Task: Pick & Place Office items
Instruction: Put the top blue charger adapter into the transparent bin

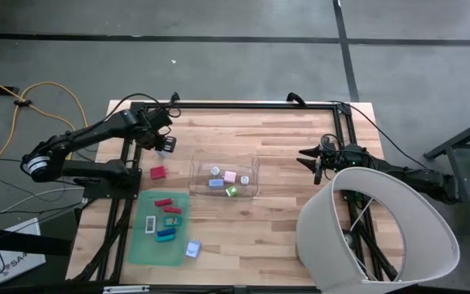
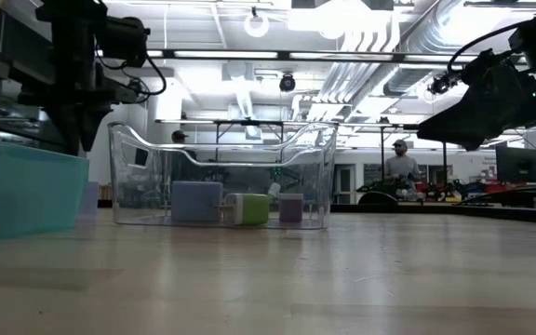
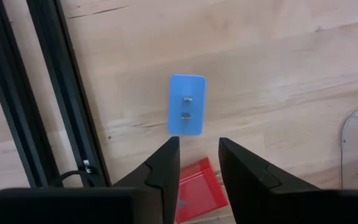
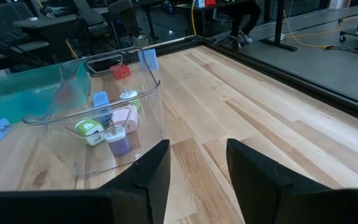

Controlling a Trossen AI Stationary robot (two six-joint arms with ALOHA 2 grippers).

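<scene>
Here a blue office item point(image 3: 186, 104) lies flat on the wooden counter point(image 1: 284, 163), just ahead of the left tool point(image 3: 199, 152), whose fingers stand slightly apart and empty. A red piece point(image 3: 197, 190) lies under them, black rails point(image 3: 61, 93) alongside. Nearby, the clear bin point(image 1: 251, 167) holds several pieces; more rest in the green bin point(image 1: 141, 245). The right tool point(image 4: 194, 155) waits apart, fingers parted. A white shade point(image 1: 382, 237) covers the counter's corner.

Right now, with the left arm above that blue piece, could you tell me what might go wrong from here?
The left gripper hangs over the blue piece with its fingers only slightly apart, so it may be too narrow to straddle the piece and could push it away. A red piece lies close by and might get nudged or caught on the way down. The clear bin already holds several pieces, so a dropped item could bounce off them.
</scene>
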